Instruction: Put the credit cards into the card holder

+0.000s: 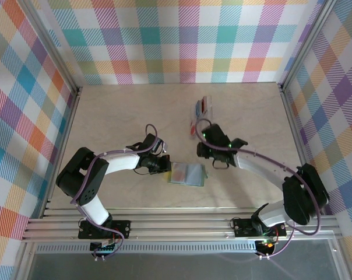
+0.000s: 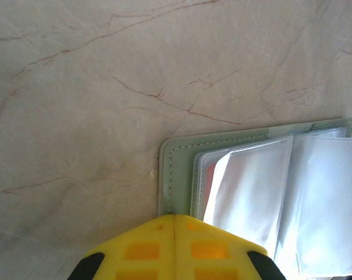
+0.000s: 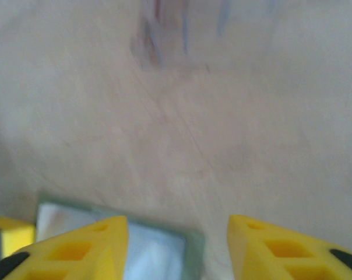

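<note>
The sage-green card holder (image 1: 187,174) lies open on the table, its clear inner pockets (image 2: 263,186) fanned up. A reddish card (image 2: 208,188) shows inside one pocket. My left gripper (image 1: 163,164) is shut, and its yellow fingertips (image 2: 175,219) sit on the holder's left edge (image 2: 175,157). My right gripper (image 1: 200,149) hovers open and empty just above the holder's far right corner (image 3: 190,248); the right wrist view is blurred. More credit cards (image 1: 204,105), red and blue, stand in a clear rack behind the right gripper.
The clear plastic rack (image 1: 199,116) stands at mid-table, close behind the right wrist. Plaid walls and metal posts (image 1: 77,90) close in the marble table (image 1: 118,116) on three sides. The arm bases sit on rails (image 1: 176,224) at the near edge.
</note>
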`<action>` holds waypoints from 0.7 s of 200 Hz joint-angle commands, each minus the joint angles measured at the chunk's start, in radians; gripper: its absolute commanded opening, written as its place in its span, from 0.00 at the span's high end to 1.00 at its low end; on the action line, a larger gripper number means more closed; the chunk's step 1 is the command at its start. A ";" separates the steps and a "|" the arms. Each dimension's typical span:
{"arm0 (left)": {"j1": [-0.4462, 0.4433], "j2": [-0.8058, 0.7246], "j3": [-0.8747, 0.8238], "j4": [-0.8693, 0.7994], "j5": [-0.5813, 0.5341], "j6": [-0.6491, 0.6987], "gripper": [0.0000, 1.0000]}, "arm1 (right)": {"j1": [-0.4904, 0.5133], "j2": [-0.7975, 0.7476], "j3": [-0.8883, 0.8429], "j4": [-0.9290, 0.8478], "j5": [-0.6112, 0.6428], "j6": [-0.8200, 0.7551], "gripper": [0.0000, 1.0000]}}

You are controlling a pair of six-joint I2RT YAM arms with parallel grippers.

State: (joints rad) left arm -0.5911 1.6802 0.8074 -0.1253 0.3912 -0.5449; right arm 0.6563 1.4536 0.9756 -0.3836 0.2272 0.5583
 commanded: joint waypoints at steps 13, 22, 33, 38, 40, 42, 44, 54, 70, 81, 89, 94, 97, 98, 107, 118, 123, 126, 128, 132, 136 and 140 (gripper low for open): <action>0.000 0.011 -0.026 -0.034 -0.016 0.021 1.00 | -0.053 0.192 0.262 -0.038 -0.094 -0.108 0.46; -0.001 0.015 -0.027 -0.035 -0.019 0.022 1.00 | -0.071 0.254 0.325 -0.060 -0.118 -0.120 0.46; -0.001 0.017 -0.028 -0.030 -0.015 0.020 1.00 | -0.090 0.320 0.412 -0.090 -0.130 -0.131 0.46; -0.001 0.019 -0.028 -0.027 -0.012 0.018 1.00 | -0.095 0.345 0.435 -0.099 -0.128 -0.136 0.46; -0.001 0.020 -0.028 -0.027 -0.011 0.017 1.00 | -0.097 0.355 0.446 -0.102 -0.127 -0.139 0.46; -0.001 0.022 -0.029 -0.027 -0.011 0.017 1.00 | -0.098 0.363 0.457 -0.103 -0.126 -0.143 0.46; -0.001 0.022 -0.028 -0.026 -0.010 0.018 1.00 | -0.100 0.373 0.467 -0.105 -0.125 -0.146 0.46; -0.001 0.024 -0.030 -0.024 -0.005 0.017 1.00 | -0.109 0.422 0.527 -0.125 -0.121 -0.158 0.47; -0.003 0.028 -0.029 -0.020 -0.002 0.016 1.00 | -0.119 0.501 0.621 -0.175 -0.110 -0.177 0.47; -0.003 0.029 -0.029 -0.019 0.000 0.013 1.00 | -0.121 0.554 0.675 -0.203 -0.098 -0.189 0.47; -0.003 0.030 -0.029 -0.018 0.001 0.013 1.00 | -0.122 0.583 0.708 -0.226 -0.086 -0.195 0.48; -0.003 0.029 -0.029 -0.019 0.000 0.013 1.00 | -0.122 0.596 0.725 -0.238 -0.073 -0.196 0.48; -0.003 0.028 -0.028 -0.019 0.001 0.013 1.00 | -0.122 0.604 0.730 -0.242 -0.068 -0.198 0.48; -0.003 0.028 -0.028 -0.019 0.001 0.013 1.00 | -0.122 0.605 0.732 -0.243 -0.068 -0.198 0.48; -0.003 0.026 -0.030 -0.018 0.001 0.013 1.00 | -0.123 0.619 0.740 -0.243 -0.058 -0.201 0.48; -0.003 0.021 -0.031 -0.019 0.000 0.013 1.00 | -0.122 0.630 0.750 -0.249 -0.042 -0.202 0.48; -0.003 0.020 -0.031 -0.019 0.000 0.014 1.00 | -0.123 0.634 0.752 -0.249 -0.039 -0.205 0.48; -0.003 0.018 -0.031 -0.019 0.000 0.013 1.00 | -0.122 0.638 0.754 -0.247 -0.036 -0.207 0.48; -0.003 0.018 -0.032 -0.019 0.000 0.012 1.00 | -0.122 0.640 0.755 -0.247 -0.036 -0.208 0.48; -0.003 0.016 -0.032 -0.019 0.000 0.013 1.00 | -0.122 0.646 0.760 -0.250 -0.032 -0.209 0.48; -0.003 0.014 -0.033 -0.019 -0.001 0.013 1.00 | -0.122 0.652 0.764 -0.257 -0.029 -0.209 0.48; -0.003 0.015 -0.033 -0.019 0.000 0.012 1.00 | -0.122 0.658 0.770 -0.259 -0.030 -0.211 0.48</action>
State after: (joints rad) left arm -0.5911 1.6802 0.8028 -0.1169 0.3920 -0.5415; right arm 0.5312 2.0865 1.6966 -0.5865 0.1658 0.3759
